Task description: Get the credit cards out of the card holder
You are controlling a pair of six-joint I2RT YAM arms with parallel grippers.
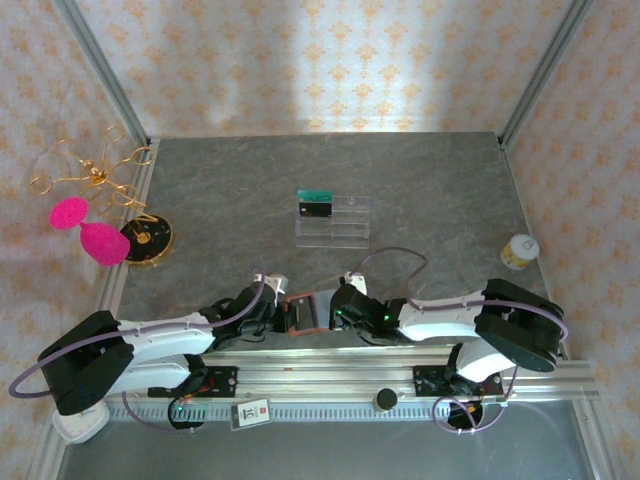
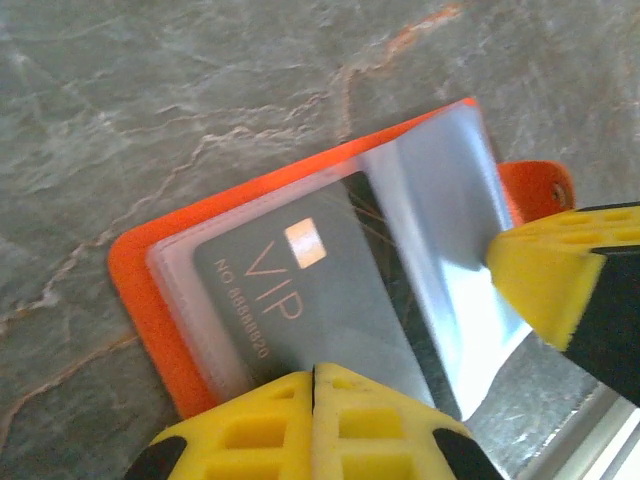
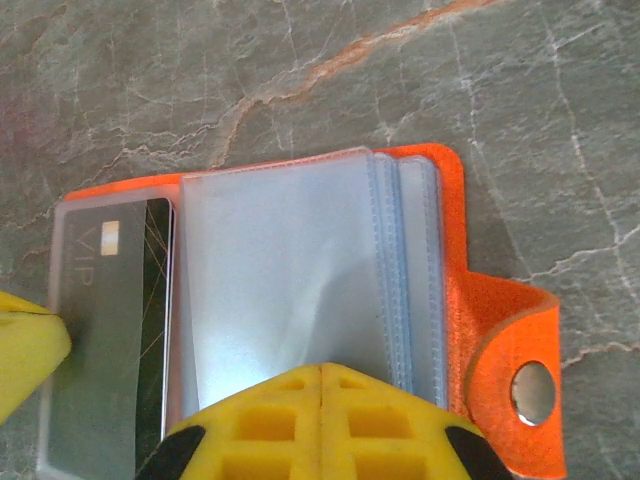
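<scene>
Left wrist view, left gripper (image 2: 313, 372) pressed together on dark card (image 2: 262, 300), right gripper (image 3: 320, 372) closed too, atop card holder (image 3: 456, 300)

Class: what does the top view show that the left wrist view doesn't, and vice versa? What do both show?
Top view: a clear rack holding a green card, and a small jar. Left wrist view: VIP lettering on a black card in a clear sleeve. Both: the orange wallet open on the table, and the left end effector.

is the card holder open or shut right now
Open. The card holder lies spread, clear sleeves fanned out, snap tab unfastened at the side, a black VIP card showing in one sleeve.
</scene>
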